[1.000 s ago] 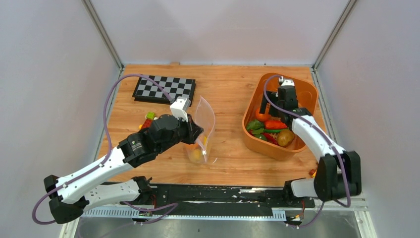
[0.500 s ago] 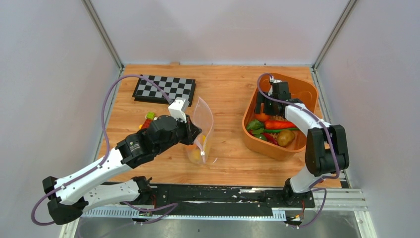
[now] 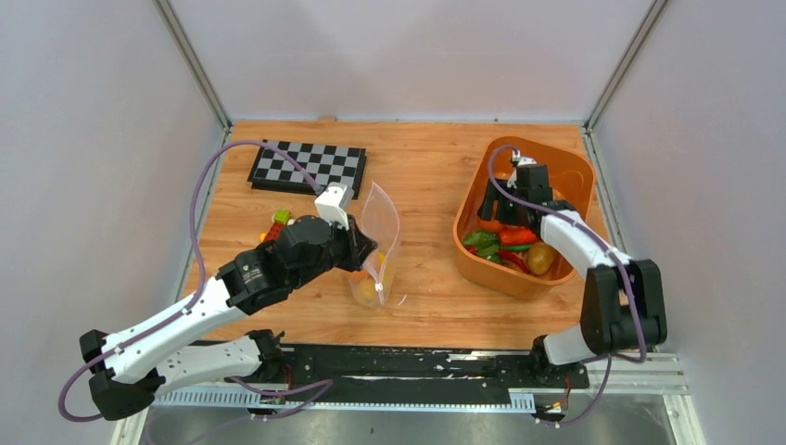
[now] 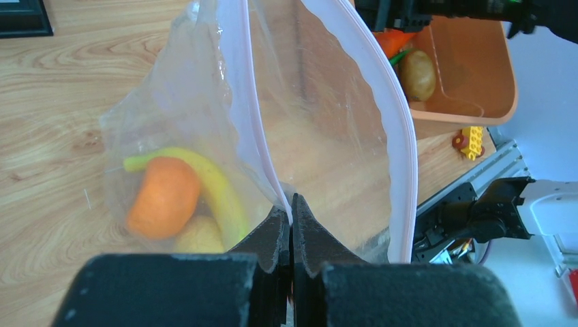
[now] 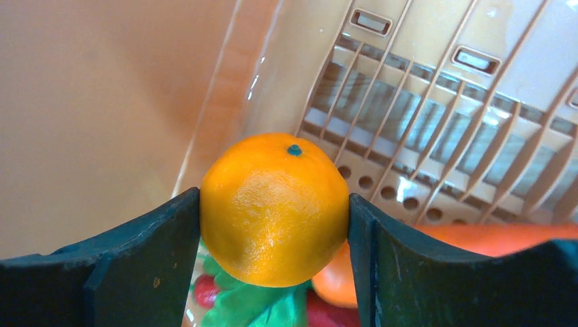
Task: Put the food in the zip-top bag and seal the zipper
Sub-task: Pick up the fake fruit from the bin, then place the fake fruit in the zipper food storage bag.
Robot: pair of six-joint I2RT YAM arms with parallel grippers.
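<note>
You are at the picking step: your right tool [image 5: 275, 228] grips an orange ball [image 5: 275, 204] in the basket [image 3: 567, 172] (fingers [image 5: 136, 266] touching both its sides), your left tool [image 4: 292, 225] pinches the zip-top bag [image 4: 327, 122] open on the tabletop [image 3: 426, 176], so next you must lift the ball and carry it over the bag.

Clear, glossy plastic on the zip-top bag [image 4: 320, 136], and the zipper [image 4: 240, 102] traces its mouth in soft pink. Through the film: a bright orange ball [image 4: 163, 197], a yellow banana [image 4: 218, 191] with a greenish tip, and a dull yellow-brown piece [image 4: 198, 238]. The basket [image 3: 565, 167] is orange all over, holding a leaf-green pepper [image 3: 479, 239] and a brown potato [image 3: 540, 257]. The right gripper [image 5: 275, 218] is near-black against an orange [image 5: 276, 177] with a tiny green dot. The left gripper [image 4: 292, 211] is matte black. The table [image 3: 426, 167] is honey wood grain, the board [image 3: 309, 167] black and pale-grey checks, and the cable [image 3: 196, 213] purple
</note>
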